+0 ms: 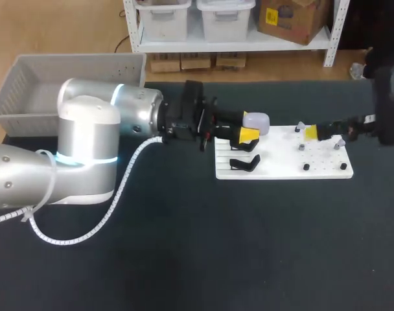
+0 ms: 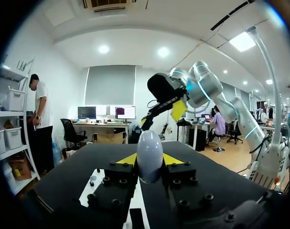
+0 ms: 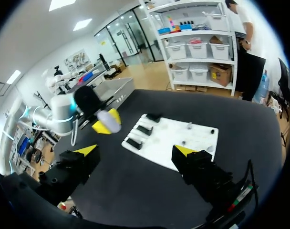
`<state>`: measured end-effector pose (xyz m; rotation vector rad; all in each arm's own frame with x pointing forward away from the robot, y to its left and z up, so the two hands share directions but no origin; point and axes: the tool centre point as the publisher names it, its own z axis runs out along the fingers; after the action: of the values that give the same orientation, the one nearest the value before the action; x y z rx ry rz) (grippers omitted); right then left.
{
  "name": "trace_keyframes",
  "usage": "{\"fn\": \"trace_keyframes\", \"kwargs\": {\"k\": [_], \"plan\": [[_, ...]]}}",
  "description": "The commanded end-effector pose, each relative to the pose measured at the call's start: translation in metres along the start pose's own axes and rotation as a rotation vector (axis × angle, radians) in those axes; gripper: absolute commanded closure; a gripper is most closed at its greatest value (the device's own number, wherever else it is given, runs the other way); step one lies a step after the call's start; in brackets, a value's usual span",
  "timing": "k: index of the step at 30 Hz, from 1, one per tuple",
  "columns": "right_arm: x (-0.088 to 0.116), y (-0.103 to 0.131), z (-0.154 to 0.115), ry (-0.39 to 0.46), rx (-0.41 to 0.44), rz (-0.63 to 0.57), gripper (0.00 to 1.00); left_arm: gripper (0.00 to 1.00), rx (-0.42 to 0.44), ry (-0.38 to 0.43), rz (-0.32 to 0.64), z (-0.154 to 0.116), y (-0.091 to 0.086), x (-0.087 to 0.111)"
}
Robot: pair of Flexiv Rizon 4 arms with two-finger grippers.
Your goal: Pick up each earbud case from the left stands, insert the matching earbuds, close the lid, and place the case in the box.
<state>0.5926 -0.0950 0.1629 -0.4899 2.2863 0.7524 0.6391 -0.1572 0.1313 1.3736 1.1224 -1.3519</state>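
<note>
Left fingers point(image 2: 127, 159) tight on pale earbud case point(image 2: 150, 153)

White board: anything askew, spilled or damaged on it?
Nothing stands out. The white board lies flat on the table, with the black stands at one end and small pieces at the other, too small to judge. The earbud case is off the board, gripped in the left claw, apparently closed and intact.
</note>
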Motion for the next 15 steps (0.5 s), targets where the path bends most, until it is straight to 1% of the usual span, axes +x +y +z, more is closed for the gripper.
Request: {"fn": "trace_keyframes", "kwargs": {"k": [1,7,12,15], "plan": [[-0.001,0.018,0.006,0.029,0.023,-0.006,0.0,1.0,-0.001,0.007,0.012,0.001,0.002,0.001],[0.0,0.032,0.019,0.062,0.007,-0.006,0.0,1.0,0.003,0.041,0.036,0.003,0.002,0.001],[0.003,0.037,0.031,0.097,0.003,-0.011,0.0,1.0,0.001,0.072,0.041,0.004,0.002,0.002],[0.004,0.039,0.037,0.113,-0.002,-0.007,0.0,1.0,-0.002,0.073,0.04,0.004,0.002,0.004]]}}
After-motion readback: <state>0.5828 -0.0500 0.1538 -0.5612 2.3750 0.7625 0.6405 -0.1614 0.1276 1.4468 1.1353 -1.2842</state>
